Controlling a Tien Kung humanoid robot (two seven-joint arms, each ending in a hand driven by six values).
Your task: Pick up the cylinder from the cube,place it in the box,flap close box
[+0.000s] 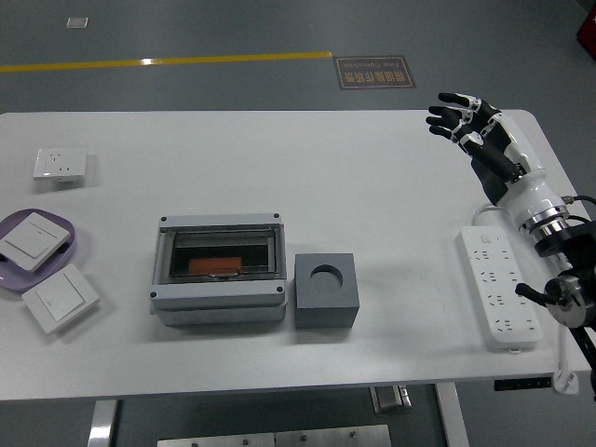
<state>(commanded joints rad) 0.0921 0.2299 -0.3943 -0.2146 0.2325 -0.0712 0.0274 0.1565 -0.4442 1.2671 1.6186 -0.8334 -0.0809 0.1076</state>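
Head view shows our right hand (477,140) raised over the upper right of the frame, above the far right corner of the white table (279,158). Its fingers (449,114) are spread and a little bent, and they hold nothing. Our left arm is not visible.

Left of the centre of the frame stands the grey box (219,271). Its clear flap is down over the opening, and through it we see an orange thing (216,265) lying inside; we cannot tell its shape. Just to the right of the box, near but apart, sits the dark grey cube (326,290), and the round hole in its top is empty.

At the right side of the frame a white power strip (498,287) lies under our forearm. At the left edge a purple plate (73,244) carries one white switch (33,240), a second switch (60,297) lies just below it, and a white socket (60,163) rests further up.
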